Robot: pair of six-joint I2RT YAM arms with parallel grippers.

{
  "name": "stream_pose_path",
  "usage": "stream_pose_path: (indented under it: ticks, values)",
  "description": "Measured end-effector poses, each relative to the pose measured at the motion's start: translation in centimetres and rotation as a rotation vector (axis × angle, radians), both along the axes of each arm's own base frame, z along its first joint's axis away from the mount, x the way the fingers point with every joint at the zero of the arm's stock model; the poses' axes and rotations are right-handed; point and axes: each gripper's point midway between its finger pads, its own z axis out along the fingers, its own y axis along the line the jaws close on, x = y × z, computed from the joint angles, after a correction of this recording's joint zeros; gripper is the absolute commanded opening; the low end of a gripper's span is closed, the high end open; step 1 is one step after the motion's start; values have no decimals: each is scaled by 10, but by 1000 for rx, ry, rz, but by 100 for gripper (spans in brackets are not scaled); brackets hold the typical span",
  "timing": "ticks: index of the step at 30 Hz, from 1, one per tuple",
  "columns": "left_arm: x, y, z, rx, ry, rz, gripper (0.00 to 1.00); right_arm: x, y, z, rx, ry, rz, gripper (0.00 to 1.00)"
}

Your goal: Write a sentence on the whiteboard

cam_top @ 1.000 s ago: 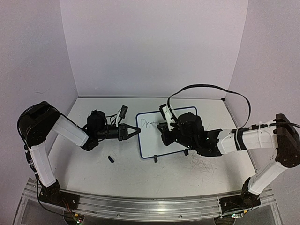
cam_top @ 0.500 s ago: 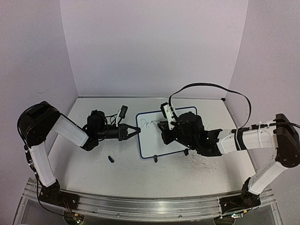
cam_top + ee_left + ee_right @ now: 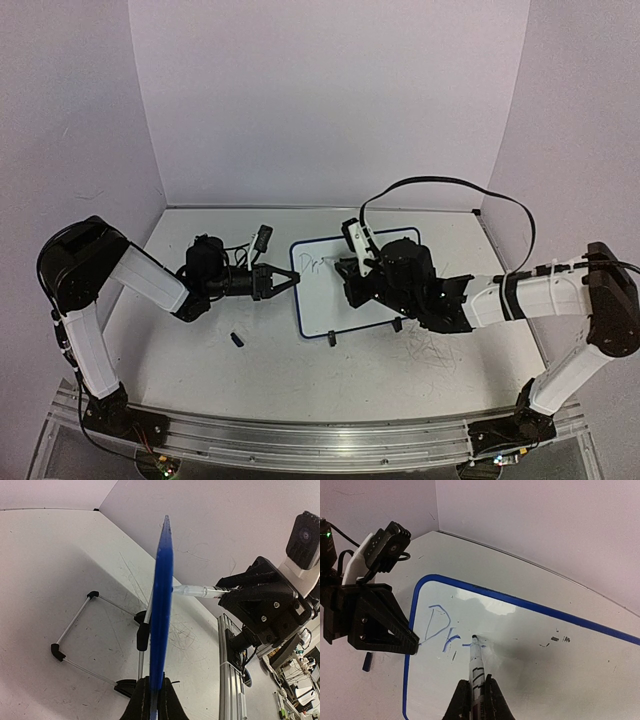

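The whiteboard (image 3: 325, 305) stands tilted on the table, blue-rimmed. My left gripper (image 3: 288, 281) is shut on its left rim; in the left wrist view the fingers (image 3: 154, 685) clamp the blue edge (image 3: 162, 590). My right gripper (image 3: 476, 686) is shut on a marker (image 3: 478, 662) whose tip touches the board surface (image 3: 545, 675). The sentence (image 3: 436, 626) stands as blue "Dr" plus a short stroke at the tip, near the board's upper left. In the top view my right gripper (image 3: 352, 270) hovers over the writing (image 3: 311, 265).
A small dark marker cap (image 3: 237, 339) lies on the table in front of the left arm, also seen as a blue cap (image 3: 366, 662). The board's wire stand (image 3: 75, 630) and black feet (image 3: 331, 341) rest on the scuffed tabletop (image 3: 432, 350). Walls close three sides.
My right gripper has crept slightly to the right along the first line, adding a short stroke after "Dr". The left arm and the board have stayed still.
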Motion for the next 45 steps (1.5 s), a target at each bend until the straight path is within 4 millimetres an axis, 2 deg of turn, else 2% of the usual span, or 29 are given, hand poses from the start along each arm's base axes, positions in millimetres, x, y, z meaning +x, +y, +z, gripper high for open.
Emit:
stream_pose_path:
  ticks: [23,35,40,45]
  values:
    - [0,0,0,1,0,0,0,-3,4,-6,9,25,22,0]
    - [1,0,-1,5,5,7,0,-9,1,-21,-6,58,37,0]
    - [1,0,-2,5,5,9,0,-10,-1,-23,-12,59,28,0]
    - [1,0,-1,4,3,5,0,-10,-12,-17,-9,45,-4,0]
